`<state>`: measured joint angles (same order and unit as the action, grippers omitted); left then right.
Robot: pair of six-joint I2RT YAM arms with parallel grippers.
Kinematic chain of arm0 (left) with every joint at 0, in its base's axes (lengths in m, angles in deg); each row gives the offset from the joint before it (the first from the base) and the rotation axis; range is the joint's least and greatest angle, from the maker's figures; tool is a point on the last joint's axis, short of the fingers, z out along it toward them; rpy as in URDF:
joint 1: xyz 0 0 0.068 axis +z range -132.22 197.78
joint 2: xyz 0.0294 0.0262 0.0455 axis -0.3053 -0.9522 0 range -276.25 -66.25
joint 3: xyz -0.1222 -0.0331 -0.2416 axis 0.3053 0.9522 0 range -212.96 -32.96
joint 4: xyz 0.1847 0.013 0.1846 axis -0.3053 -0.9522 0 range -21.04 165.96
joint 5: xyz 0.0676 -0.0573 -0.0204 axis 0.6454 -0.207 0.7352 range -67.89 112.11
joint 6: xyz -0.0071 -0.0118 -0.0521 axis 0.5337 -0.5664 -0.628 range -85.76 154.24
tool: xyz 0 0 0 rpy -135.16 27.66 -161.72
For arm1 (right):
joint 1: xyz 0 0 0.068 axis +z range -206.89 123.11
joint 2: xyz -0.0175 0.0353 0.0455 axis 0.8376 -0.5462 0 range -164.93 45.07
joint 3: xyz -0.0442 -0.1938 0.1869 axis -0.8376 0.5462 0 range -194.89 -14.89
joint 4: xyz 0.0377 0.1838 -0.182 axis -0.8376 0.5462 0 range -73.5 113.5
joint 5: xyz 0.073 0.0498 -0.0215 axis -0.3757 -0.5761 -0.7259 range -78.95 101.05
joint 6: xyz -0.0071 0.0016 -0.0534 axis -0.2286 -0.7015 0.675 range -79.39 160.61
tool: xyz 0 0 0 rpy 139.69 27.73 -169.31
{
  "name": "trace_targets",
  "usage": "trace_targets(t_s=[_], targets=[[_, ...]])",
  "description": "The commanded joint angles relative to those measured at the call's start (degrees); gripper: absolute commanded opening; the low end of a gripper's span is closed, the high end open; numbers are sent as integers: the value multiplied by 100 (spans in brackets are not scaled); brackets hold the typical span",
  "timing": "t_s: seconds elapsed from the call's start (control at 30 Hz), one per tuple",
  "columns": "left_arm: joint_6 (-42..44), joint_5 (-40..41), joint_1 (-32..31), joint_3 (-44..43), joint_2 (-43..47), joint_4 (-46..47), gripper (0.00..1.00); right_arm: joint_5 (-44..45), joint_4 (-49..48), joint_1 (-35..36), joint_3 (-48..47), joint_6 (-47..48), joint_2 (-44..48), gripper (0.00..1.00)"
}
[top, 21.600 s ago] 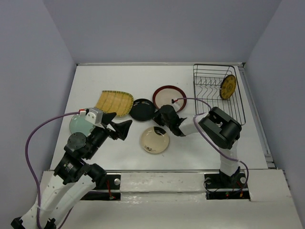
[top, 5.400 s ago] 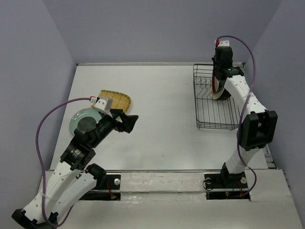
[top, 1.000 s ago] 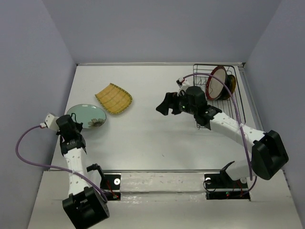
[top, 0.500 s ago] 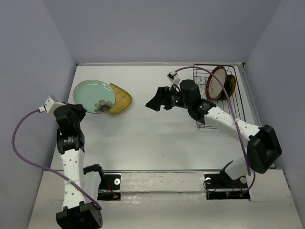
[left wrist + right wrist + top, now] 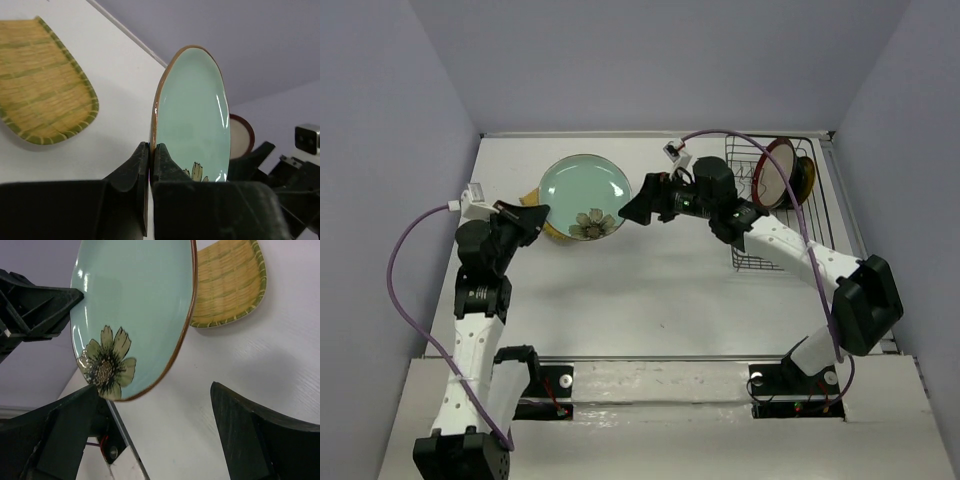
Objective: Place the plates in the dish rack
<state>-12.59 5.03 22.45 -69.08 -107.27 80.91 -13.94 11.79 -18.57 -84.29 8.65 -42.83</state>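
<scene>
Your left claw (image 5: 149,152) is clamped on the rim of the pale green plate (image 5: 192,115), held face-up. Your right claw (image 5: 155,430), spread apart, sits just beside its flowered edge, nearer the dish rack (image 5: 788,250).

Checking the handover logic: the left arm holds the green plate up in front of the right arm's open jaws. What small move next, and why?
Probably ease the right gripper forward onto the rim of the pale green plate: its jaws stand open short of it, while the left gripper pinches its edge, far from the dish rack.
</scene>
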Motion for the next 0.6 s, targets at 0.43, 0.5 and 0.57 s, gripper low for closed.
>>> trace_targets(t_s=[0.43,0.5,0.57], targets=[[-652,-1711,-959,228,-161,2476,6,240,-741,-369,876,-582,773,40],[-617,-1763,-1011,246,-205,2511,6,328,-794,-370,1113,-679,949,19],[-538,-1799,-1055,237,-302,2537,6,434,-830,-431,1236,-714,1194,7]])
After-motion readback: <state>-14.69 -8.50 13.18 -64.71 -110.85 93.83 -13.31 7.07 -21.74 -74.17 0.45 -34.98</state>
